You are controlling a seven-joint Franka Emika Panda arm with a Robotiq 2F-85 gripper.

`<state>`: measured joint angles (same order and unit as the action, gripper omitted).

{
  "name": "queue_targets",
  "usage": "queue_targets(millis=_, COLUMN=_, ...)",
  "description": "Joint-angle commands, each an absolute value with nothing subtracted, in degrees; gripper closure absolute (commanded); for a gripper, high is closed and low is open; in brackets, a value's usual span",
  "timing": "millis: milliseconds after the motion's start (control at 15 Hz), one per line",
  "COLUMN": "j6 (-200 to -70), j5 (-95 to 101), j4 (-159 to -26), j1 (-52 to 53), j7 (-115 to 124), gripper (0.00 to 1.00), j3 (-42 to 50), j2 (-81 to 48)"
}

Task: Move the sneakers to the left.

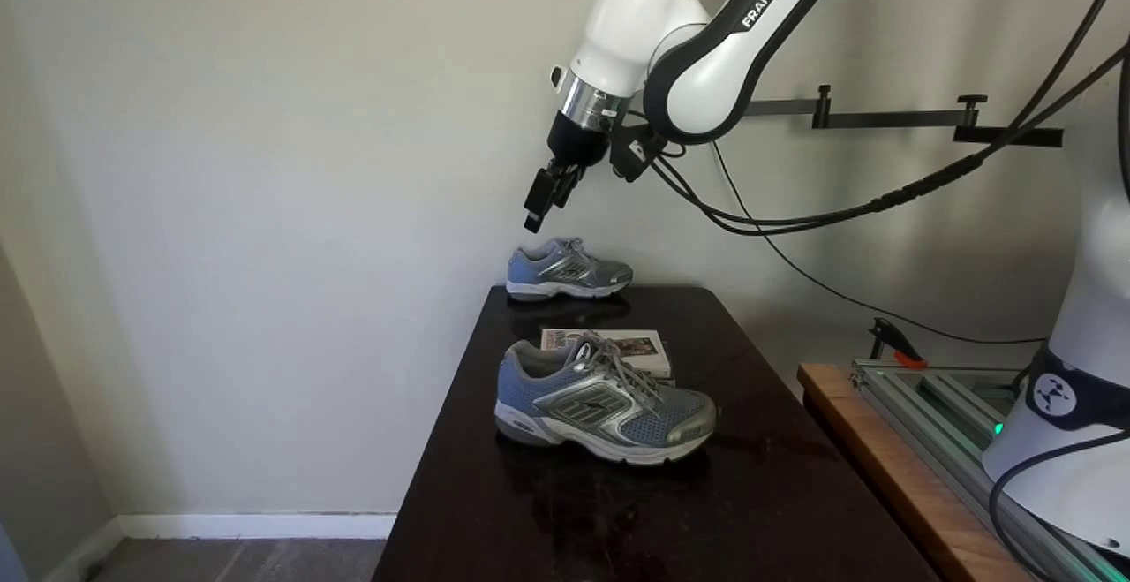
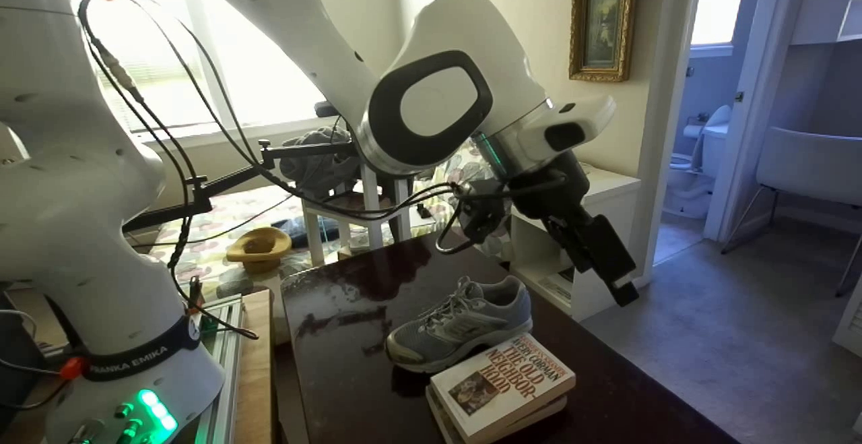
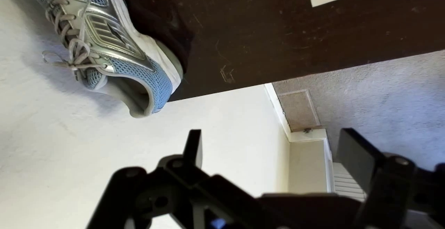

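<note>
In an exterior view, stacked books point(image 1: 644, 348) lie between the near sneaker point(image 1: 609, 410) and the far sneaker point(image 1: 569, 271) on a glossy dark table point(image 1: 750, 511), a pale wall point(image 1: 265, 211) behind. The Old Neighborhood point(image 2: 505, 383) tops them. Both toes point right; uppers are blue mesh with silver panels. The pincer point(image 3: 271, 145) hangs higher, spread wide.

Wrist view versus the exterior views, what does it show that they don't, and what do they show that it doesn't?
Only the wrist view: the gap in the gripper, its jaws standing wide apart.

Only the exterior views: the arm and a second sneaker, in both; the full title on the book and a framed picture, in an exterior view.

Shared: the gripper, the table and at least part of the book, in all; the wall-side sneaker, in the wrist view and an exterior view.
</note>
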<state>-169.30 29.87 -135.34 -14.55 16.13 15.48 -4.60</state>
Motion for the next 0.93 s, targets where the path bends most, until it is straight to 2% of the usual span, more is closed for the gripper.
queue_targets(millis=0, j6=-171.1, j5=21.5, j4=-134.0, j1=-15.1, j7=7.4, gripper=0.00, j3=15.4, j2=-6.6)
queue_targets(millis=533, j6=-169.8, j5=5.4, j4=-131.3, j1=-18.3, j7=-8.2, gripper=0.00, j3=12.0, j2=-8.8)
queue_targets(millis=867, j6=-168.9, j5=3.0, j4=-128.2, j1=-20.6, j7=-11.5, gripper=0.00, j3=12.1, j2=-12.0)
